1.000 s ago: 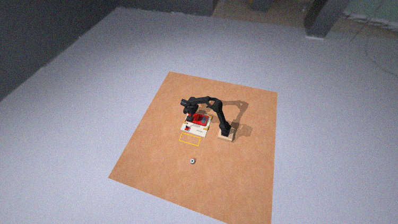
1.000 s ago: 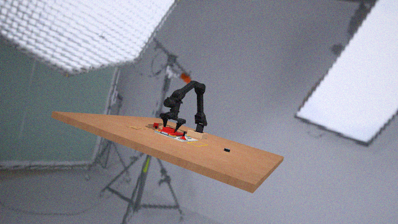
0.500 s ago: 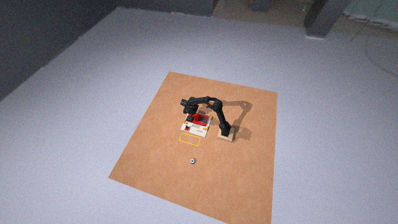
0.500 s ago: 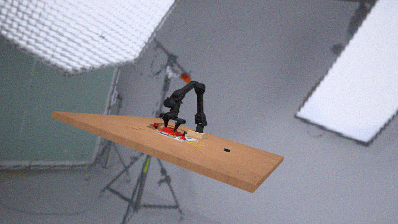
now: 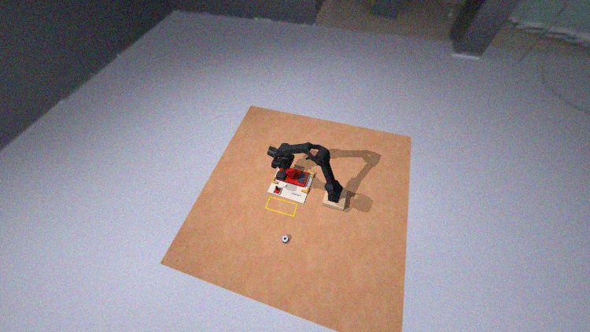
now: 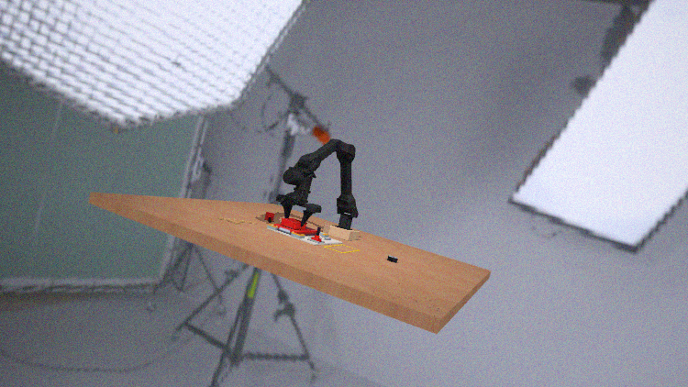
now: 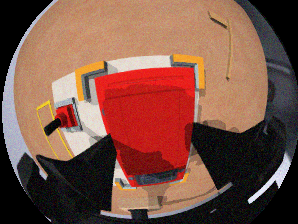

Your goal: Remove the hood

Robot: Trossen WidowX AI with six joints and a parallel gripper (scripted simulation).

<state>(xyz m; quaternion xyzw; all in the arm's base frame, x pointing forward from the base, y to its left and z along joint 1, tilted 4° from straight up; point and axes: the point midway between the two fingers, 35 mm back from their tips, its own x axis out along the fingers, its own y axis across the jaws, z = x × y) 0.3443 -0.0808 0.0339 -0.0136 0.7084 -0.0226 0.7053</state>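
The red toy car sits on a white board with orange corner brackets. My gripper points down over the car, one finger on each side of the red hood, and is shut on it. The hood is low over the car; a gap beneath it cannot be made out. Its seam against the body is hard to see. The marked area is a yellow outline on the table beside the board, with nothing inside it.
A red part with a black handle stands on the board. A small round part lies beyond the outline. A small red block is behind the car. Thin tan lines show on the table.
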